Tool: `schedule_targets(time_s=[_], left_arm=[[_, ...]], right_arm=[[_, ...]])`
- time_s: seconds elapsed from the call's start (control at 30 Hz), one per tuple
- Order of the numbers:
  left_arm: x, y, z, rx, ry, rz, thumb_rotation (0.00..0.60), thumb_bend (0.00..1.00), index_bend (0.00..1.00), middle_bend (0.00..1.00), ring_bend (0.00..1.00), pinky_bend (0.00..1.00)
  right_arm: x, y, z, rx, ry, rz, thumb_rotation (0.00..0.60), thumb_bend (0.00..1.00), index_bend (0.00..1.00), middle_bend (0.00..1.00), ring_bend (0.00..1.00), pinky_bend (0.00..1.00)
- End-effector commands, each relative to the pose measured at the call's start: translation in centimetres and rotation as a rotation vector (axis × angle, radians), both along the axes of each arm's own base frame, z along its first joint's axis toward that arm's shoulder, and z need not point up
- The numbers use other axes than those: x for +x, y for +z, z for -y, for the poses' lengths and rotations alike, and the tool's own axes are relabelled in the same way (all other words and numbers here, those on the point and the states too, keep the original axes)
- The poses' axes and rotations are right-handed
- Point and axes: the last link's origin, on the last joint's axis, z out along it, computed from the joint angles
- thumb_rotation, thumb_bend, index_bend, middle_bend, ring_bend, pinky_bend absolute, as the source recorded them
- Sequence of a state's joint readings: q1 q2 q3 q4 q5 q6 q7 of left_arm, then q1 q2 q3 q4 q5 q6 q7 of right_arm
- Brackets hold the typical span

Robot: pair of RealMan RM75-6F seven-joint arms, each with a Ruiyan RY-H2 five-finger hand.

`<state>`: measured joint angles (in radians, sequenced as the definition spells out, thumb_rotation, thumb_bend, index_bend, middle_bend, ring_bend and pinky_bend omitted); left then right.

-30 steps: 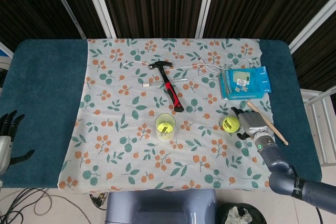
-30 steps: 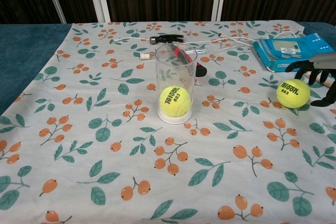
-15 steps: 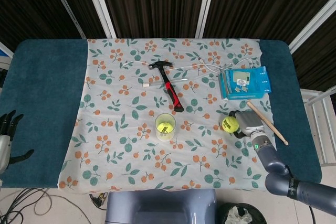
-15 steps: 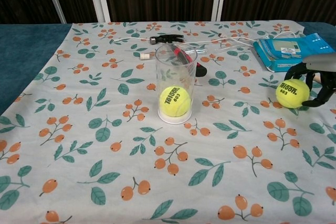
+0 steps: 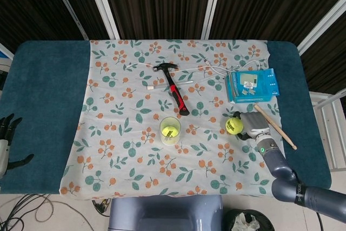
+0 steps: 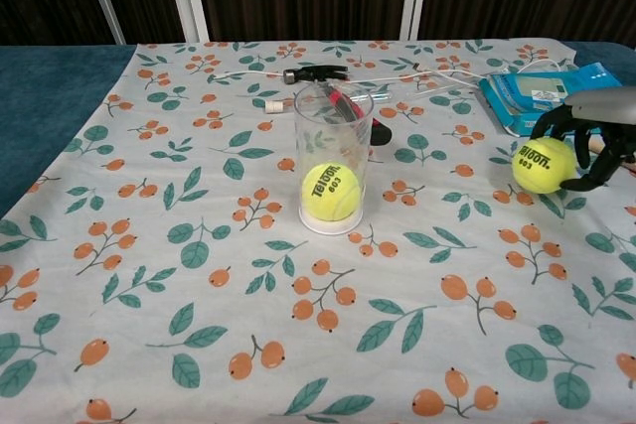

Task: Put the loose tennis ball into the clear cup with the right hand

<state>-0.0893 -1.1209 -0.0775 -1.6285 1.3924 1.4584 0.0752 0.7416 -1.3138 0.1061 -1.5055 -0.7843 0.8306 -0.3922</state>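
Since 1 second ago the right hand (image 6: 594, 141) has closed around the loose tennis ball (image 6: 543, 165), and the ball has shifted a little toward the cup and seems to sit higher, so the lift looks begun; whether it is clear of the cloth cannot be told. The left hand (image 5: 6, 143) has barely moved at the near left edge of the table, its fingers spread and holding nothing.

Nearest the robot, in the chest view, the clear cup (image 6: 333, 160) stands upright on the floral tablecloth (image 6: 199, 245) with 1 tennis ball already resting at its bottom. The loose ball is well apart from it, off to the right, and the dark fingers of the right hand curl over its top and far side, cradling it.

To do this step well, I judge the hand should firm its hold before rising, lift above the cup's rim, travel left, and release only when centred over the opening; a sideways brush could tip the light cup.

Further back lie the blue box (image 5: 252, 85), the wooden stick (image 5: 274, 126) and the hammer (image 5: 173, 85).
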Motion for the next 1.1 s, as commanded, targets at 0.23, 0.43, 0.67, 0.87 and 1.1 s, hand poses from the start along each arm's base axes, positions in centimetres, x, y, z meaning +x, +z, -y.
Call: schedule_targets(time_s=[0.23, 0.43, 0.67, 0.87, 1.1], left_arm=[[0.1, 0.0, 0.1, -0.001, -0.006, 0.007, 0.6, 0.09, 0.11, 0.0, 0.0, 0.04], [0.1, 0.1, 0.2, 0.005, -0.006, 0.008, 0.6, 0.09, 0.11, 0.0, 0.0, 0.04], [-0.1, 0.3, 0.0, 0.016, 0.004, 0.008, 0.6, 0.09, 0.11, 0.0, 0.0, 0.04], [-0.2, 0.4, 0.0, 0.02, 0.005, 0.011, 0.6, 0.09, 0.11, 0.0, 0.0, 0.04], [-0.2, 0.5, 0.0, 0.02, 0.009, 0.014, 0.6, 0.09, 0.11, 0.0, 0.0, 0.04]], right_arm=[[4.1, 4.2, 0.5, -0.028, 0.036, 0.073, 0.6, 0.39, 0.53, 0.4, 0.48, 0.79], [8.4, 5.8, 0.9, -0.005, 0.112, 0.083, 0.6, 0.39, 0.53, 0.4, 0.48, 0.83], [13.0, 5.5, 0.4, 0.072, 0.16, 0.114, 0.6, 0.39, 0.53, 0.4, 0.48, 0.86], [15.9, 4.9, 0.1, 0.096, 0.209, 0.123, 0.6, 0.39, 0.53, 0.4, 0.47, 0.89], [18.0, 4.2, -0.2, 0.092, 0.236, 0.14, 0.6, 0.39, 0.53, 0.4, 0.47, 0.92]])
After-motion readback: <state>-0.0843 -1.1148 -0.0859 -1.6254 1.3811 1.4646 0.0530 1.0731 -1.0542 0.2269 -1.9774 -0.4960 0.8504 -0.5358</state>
